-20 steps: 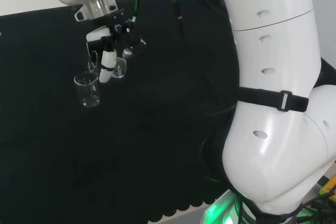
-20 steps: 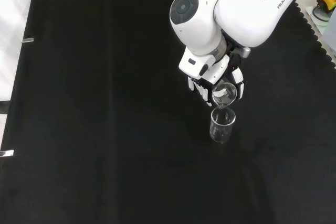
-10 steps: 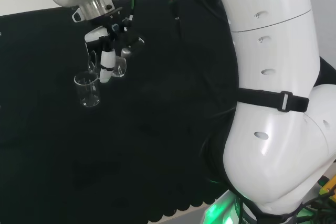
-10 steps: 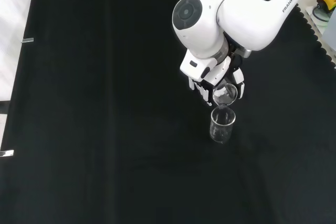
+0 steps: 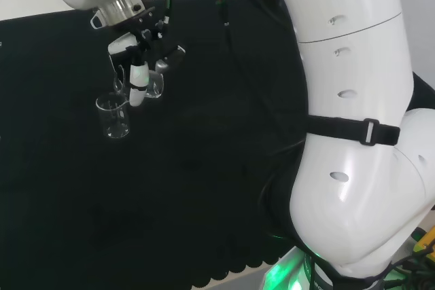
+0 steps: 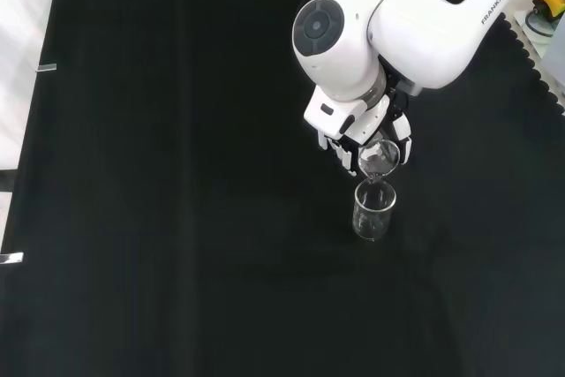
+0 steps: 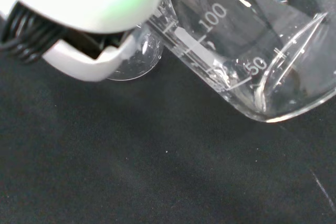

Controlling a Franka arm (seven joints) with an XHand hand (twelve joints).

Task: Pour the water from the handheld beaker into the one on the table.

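Note:
My hand [image 5: 139, 66] [image 6: 353, 140] is curled round a small clear beaker [image 5: 153, 85] [image 6: 379, 159] [image 7: 247, 45], tipped over with its lip toward a second clear beaker [image 5: 113, 116] [image 6: 373, 210] standing upright on the black cloth. In the front view the held beaker's rim hangs just above the standing beaker's mouth. The wrist view shows the held beaker close up, tilted, with printed marks and a little water near its rim, and the standing beaker's round base [image 7: 131, 61] past a white finger [image 7: 92, 64].
The arm's big white links [image 5: 346, 120] fill the right of the head view, and a white link with a grey cap [image 6: 340, 33] stands over the hand in the front view. Black cloth [image 6: 177, 218] stretches to the left of the beakers.
The wrist and upper link have shifted slightly, and the held beaker has stayed tipped over the standing beaker's mouth. The standing beaker has not moved.

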